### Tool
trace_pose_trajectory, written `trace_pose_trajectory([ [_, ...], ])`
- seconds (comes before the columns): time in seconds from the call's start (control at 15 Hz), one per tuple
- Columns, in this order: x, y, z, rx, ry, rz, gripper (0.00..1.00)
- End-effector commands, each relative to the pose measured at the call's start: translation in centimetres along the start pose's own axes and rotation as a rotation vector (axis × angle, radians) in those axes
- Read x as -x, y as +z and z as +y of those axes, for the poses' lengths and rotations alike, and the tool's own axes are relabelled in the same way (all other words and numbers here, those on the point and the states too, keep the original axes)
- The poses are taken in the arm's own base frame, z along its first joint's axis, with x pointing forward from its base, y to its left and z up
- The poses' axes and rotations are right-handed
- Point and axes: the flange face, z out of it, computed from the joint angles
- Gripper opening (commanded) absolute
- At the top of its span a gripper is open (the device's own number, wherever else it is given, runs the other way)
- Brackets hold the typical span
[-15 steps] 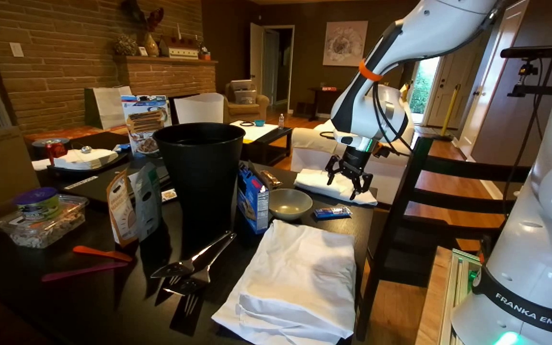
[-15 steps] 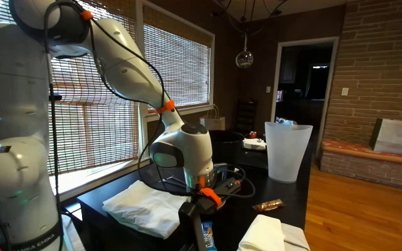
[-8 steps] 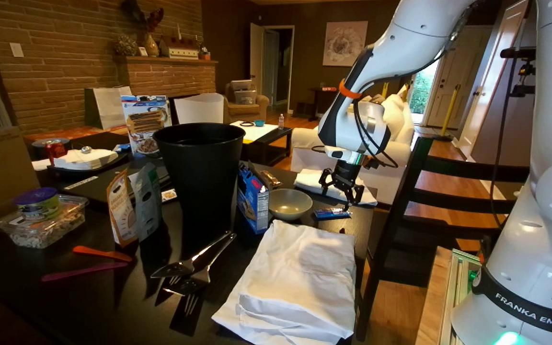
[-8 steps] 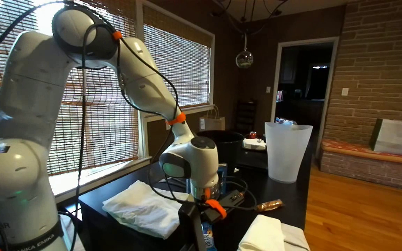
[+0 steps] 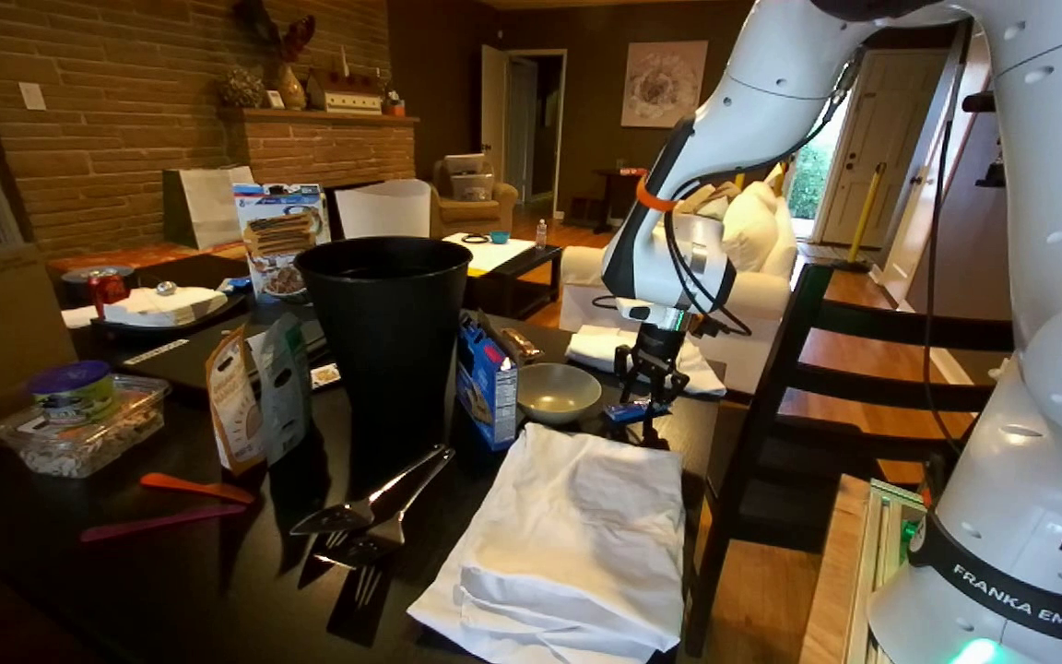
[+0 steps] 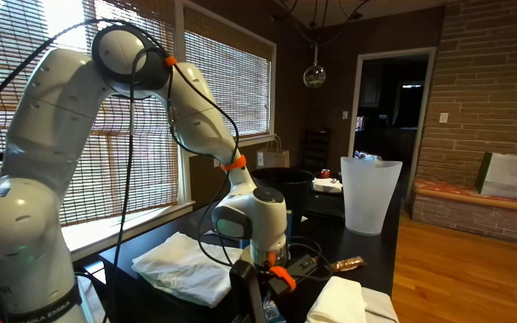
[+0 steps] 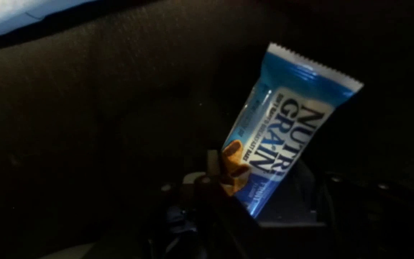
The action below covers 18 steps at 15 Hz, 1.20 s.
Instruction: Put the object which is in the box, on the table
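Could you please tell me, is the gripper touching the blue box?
Apart. An exterior view shows it: the grey bowl appears between the gripper and the blue box.

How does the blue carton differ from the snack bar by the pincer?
The blue carton stands upright, while the snack bar lies down. The blue carton is taller and bulkier; the snack bar is slim, in a wrapper with a jagged end. Both are largely blue with printing, on the dark table.
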Motion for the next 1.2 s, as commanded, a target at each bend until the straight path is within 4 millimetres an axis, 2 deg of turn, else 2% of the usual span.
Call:
trace_pose_trajectory([
  [0.0, 0.2, -0.2, 0.6, 0.027, -0.017, -0.010, 0.24],
  [0.13, 0.1, -0.6, 0.9, 0.035, -0.019, -0.014, 0.12],
  [0.2, 0.0, -0.8, 1.1, 0.038, -0.022, -0.016, 0.12],
  [0.4, -0.1, -1.5, 1.6, 0.051, -0.028, -0.021, 0.01],
  [0.47, -0.2, -1.8, 1.7, 0.054, -0.031, -0.021, 0.03],
  [0.67, -0.7, -2.8, 2.0, 0.059, -0.043, -0.020, 0.02],
  [1.13, -3.2, -8.1, 3.5, 0.061, -0.143, -0.060, 0.02],
])
